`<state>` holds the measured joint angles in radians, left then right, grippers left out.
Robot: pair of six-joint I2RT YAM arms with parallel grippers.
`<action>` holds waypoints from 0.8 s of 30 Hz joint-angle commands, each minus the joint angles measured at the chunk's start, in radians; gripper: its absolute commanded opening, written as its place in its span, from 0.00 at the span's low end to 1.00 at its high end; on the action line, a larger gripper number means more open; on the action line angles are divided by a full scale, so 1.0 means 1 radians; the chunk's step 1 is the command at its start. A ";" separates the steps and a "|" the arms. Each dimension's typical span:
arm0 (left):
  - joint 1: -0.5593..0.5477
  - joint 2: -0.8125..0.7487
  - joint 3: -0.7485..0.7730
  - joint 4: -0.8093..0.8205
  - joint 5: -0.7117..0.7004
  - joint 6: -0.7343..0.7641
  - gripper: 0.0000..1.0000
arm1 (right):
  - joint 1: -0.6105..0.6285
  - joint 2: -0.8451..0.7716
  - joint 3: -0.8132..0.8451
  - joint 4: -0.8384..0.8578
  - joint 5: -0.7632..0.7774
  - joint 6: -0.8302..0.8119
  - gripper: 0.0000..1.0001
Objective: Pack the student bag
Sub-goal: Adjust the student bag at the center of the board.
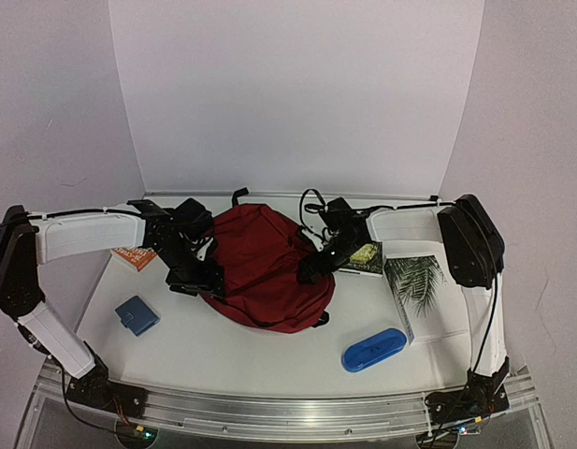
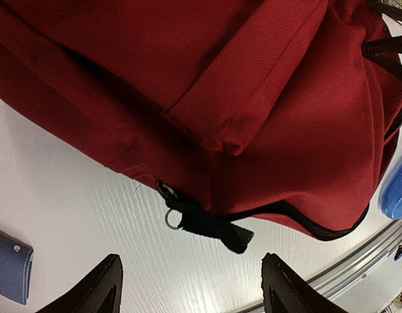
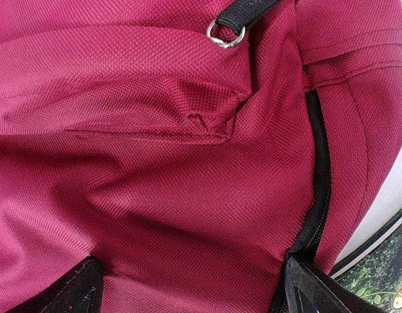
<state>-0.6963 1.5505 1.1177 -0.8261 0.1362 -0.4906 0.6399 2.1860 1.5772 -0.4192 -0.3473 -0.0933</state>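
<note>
- While both arms close in on the student bag [image 1: 269, 271] in the overhead view, I judge packing not yet begun. An orange book [image 1: 134, 257], a small blue pouch [image 1: 137, 315], a blue oblong case [image 1: 374, 349], a green-covered book [image 1: 367, 254] and a palm-leaf book [image 1: 414, 281] all lie outside it on the table [image 1: 241, 360].
- The bag lies flat mid-table between the left gripper [image 1: 211, 281] and the right gripper [image 1: 309, 271]. Its long axis runs far to near, slanting to my right at the near end, with the handle [image 1: 238, 195] toward the back wall.
- From the left wrist, I see my fingers spread wide with nothing between them, over bare table just beside the bag's edge. A black zip pull [image 2: 204, 223] lies ahead, and the zip looks closed.
- From the right wrist, the fingers are spread wide over red fabric and hold nothing. I cannot tell whether they touch it.
- Left to do, as I read it, are opening the bag and loading everything.
</note>
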 commanded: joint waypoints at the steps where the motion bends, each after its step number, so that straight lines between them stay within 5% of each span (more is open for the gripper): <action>1: -0.004 0.066 0.100 0.023 -0.043 -0.004 0.74 | -0.011 0.009 -0.008 -0.033 0.022 0.009 0.96; 8: -0.004 0.168 0.143 -0.057 -0.108 -0.002 0.70 | -0.012 0.016 -0.008 -0.033 0.034 0.009 0.96; 24: 0.048 -0.080 -0.058 -0.205 -0.226 -0.096 0.55 | -0.032 0.018 -0.015 -0.033 0.079 -0.023 0.96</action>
<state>-0.6772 1.5622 1.0597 -0.9815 -0.0198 -0.5527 0.6368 2.1860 1.5764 -0.4194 -0.3336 -0.1054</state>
